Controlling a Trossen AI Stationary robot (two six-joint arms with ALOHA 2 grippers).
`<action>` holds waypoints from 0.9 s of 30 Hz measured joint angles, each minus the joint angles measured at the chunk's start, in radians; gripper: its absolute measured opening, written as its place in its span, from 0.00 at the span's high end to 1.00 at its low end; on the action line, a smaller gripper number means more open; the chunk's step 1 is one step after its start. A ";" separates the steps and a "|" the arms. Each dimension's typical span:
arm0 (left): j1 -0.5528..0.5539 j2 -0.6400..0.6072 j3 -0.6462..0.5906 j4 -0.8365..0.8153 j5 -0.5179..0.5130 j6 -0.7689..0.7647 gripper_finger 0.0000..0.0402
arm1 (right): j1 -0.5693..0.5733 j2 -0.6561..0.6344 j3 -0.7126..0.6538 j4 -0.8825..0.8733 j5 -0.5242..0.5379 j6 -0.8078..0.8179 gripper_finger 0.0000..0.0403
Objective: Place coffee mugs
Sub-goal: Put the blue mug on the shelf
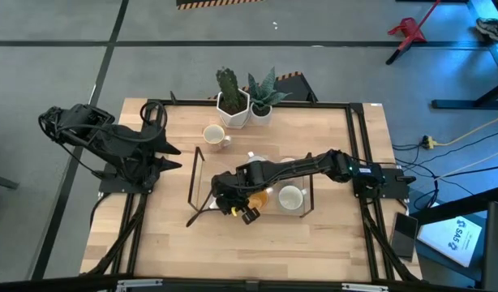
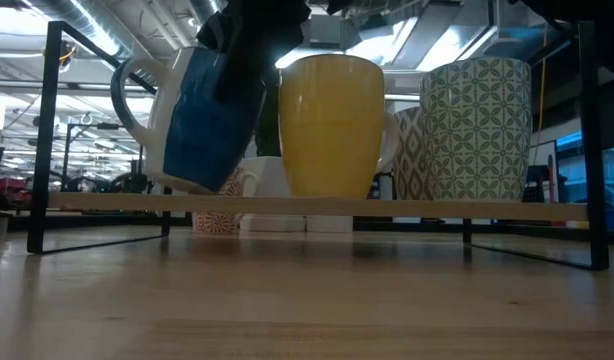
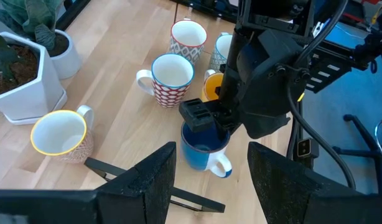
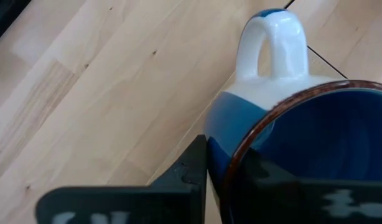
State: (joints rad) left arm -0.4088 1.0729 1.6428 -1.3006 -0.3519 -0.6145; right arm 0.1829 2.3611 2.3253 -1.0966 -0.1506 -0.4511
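Observation:
The blue mug (image 3: 202, 151) with a white handle (image 4: 270, 38) hangs tilted under my right gripper (image 1: 237, 203), which is shut on it at the middle of the table. In the low view the blue mug (image 2: 202, 115) leans at the left end of a wooden shelf (image 2: 317, 205), its lower edge at the board. On the same shelf stand a yellow mug (image 2: 332, 125) and a green-patterned mug (image 2: 477, 125). My left gripper (image 1: 174, 156) waits open over the table's left part, its fingers (image 3: 150, 177) apart in the left wrist view. My right gripper holds the blue mug by its rim (image 4: 241, 152), on the side away from the handle, with one finger (image 4: 188, 171) outside the wall and the other inside the cup. The fingers come from above, pointing down. The mug hangs tilted below them, handle outward.
A black wire frame (image 1: 196, 174) carries the shelf. A yellow-rimmed mug (image 3: 57, 134) stands on the table near two white plant pots (image 1: 233, 109) (image 1: 263, 112) at the far edge. A red-patterned mug (image 3: 172, 74) and another patterned mug (image 3: 188, 38) stand on the shelf.

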 joint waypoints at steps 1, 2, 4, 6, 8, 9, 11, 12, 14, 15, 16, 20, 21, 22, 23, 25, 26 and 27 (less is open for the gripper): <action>0.000 0.000 0.000 0.000 0.000 0.003 0.52 | 0.000 0.000 0.000 0.000 0.000 -0.001 0.92; 0.000 0.000 0.000 0.000 0.000 0.007 0.52 | 0.000 0.000 0.000 0.000 0.000 -0.002 0.92; 0.000 0.000 0.000 0.000 0.000 0.015 0.52 | 0.000 0.000 0.000 0.005 0.000 -0.003 0.92; 0.000 0.000 0.000 0.000 0.000 0.016 0.52 | 0.000 0.000 0.000 0.018 0.001 -0.003 0.92; 0.000 0.000 0.000 0.000 0.000 0.017 0.52 | 0.000 0.000 0.000 0.036 0.001 -0.003 0.91; 0.000 0.000 0.000 0.000 0.000 0.020 0.52 | 0.000 0.000 0.000 0.045 0.001 -0.003 0.91; 0.000 0.000 0.000 0.000 0.000 0.023 0.52 | 0.000 0.000 0.000 0.057 0.002 -0.003 0.91; 0.000 0.000 0.000 0.000 0.000 0.023 0.52 | 0.000 0.000 0.000 0.057 0.002 -0.003 0.91; 0.000 0.000 0.000 0.000 0.000 0.023 0.52 | 0.000 0.000 0.000 0.054 0.020 -0.003 0.91; 0.000 0.000 0.000 0.000 0.000 0.023 0.52 | 0.000 0.000 0.000 0.051 0.030 -0.003 0.91; 0.000 0.000 0.000 0.000 0.000 0.023 0.52 | 0.000 0.000 0.000 0.048 0.038 -0.003 0.91; 0.000 0.000 0.000 0.000 0.000 0.023 0.52 | -0.001 0.000 0.000 0.048 0.043 -0.003 0.91; 0.000 0.000 0.000 0.000 0.001 0.023 0.52 | -0.001 0.000 0.000 0.048 0.043 -0.003 0.91; 0.000 0.000 0.000 0.000 0.001 0.023 0.52 | -0.001 0.000 0.000 0.048 0.042 -0.004 0.91; 0.000 0.000 0.000 0.000 0.001 0.023 0.52 | -0.001 0.000 0.000 0.048 0.040 -0.004 0.91; 0.000 0.000 0.000 0.000 0.001 0.023 0.52 | -0.001 0.000 0.000 0.048 0.034 -0.004 0.91; 0.000 0.000 0.000 0.000 0.001 0.024 0.52 | 0.000 0.000 0.000 0.048 0.034 -0.004 0.91; 0.000 0.000 0.000 0.000 0.001 0.023 0.52 | -0.001 0.000 0.000 0.048 0.035 -0.004 0.91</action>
State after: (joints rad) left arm -0.4084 1.0729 1.6428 -1.3006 -0.3511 -0.5911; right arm 0.1822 2.3611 2.3249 -1.0489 -0.1154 -0.4553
